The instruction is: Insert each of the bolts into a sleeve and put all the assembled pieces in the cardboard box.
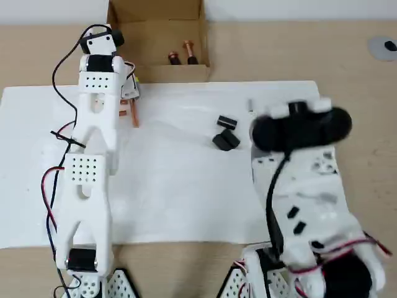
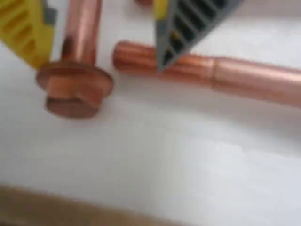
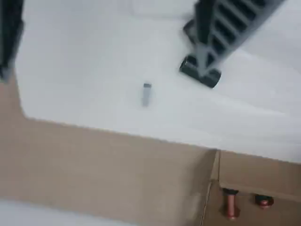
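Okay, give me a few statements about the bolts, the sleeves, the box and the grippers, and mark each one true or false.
1. Assembled pieces already lie in the cardboard box. True.
2. The left gripper is shut on a bolt. False: it is open, with a copper bolt between its fingers on the white sheet.
3. Black sleeves lie on the white sheet between the arms. True.
4. The bolts by the left gripper already wear sleeves. False: both are bare copper.
5. The right gripper holds a sleeve. False: it is open, and a sleeve lies on the sheet by one finger.
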Motion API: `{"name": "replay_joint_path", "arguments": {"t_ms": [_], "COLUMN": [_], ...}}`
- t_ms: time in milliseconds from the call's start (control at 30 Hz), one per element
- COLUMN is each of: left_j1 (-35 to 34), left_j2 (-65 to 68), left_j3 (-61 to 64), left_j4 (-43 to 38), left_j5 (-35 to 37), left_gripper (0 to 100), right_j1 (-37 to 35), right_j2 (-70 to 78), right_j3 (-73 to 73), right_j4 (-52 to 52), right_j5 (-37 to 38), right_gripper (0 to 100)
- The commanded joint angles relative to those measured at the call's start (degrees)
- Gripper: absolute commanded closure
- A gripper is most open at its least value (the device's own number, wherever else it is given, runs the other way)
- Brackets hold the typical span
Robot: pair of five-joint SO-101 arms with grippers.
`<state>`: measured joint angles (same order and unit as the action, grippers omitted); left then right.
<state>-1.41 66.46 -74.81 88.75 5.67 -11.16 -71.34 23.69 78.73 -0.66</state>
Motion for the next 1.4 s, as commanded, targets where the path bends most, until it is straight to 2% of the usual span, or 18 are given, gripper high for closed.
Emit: {"name": "replay_joint_path", "arguments": {"t_ms": [0,333,733,1067,1133,1233,1367], "left_j1": [-0.4,1.5,1.8,1.9,1.9,1.9,1.8], "left_j2": [1.9,5.1,5.2,5.2,5.2,5.2,5.2], "left_j3": [-3.3,-7.6,-7.5,-7.5,-7.5,-7.5,-7.8], "left_j4": [-0.3,0.3,11.2,10.8,10.8,10.8,10.9], "left_j5": [0.4,0.4,-1.8,-1.8,-1.8,-1.8,-1.8], "left_gripper": [84,84,84,84,87,98,100], "right_j1": [0.8,0.8,0.8,0.7,0.7,0.7,0.7], "right_j2": [-3.4,-7.8,-7.9,-7.9,-7.9,-7.9,-7.9], "right_j3": [2.0,3.6,3.3,3.2,3.2,3.2,3.2], "right_j4": [-1.5,-1.5,-1.5,-1.5,-1.5,-1.5,-1.5], "right_j5": [1.2,1.2,1.2,1.2,1.2,1.2,1.2], "right_gripper": [70.3,70.3,70.3,70.3,70.3,70.3,70.3]}}
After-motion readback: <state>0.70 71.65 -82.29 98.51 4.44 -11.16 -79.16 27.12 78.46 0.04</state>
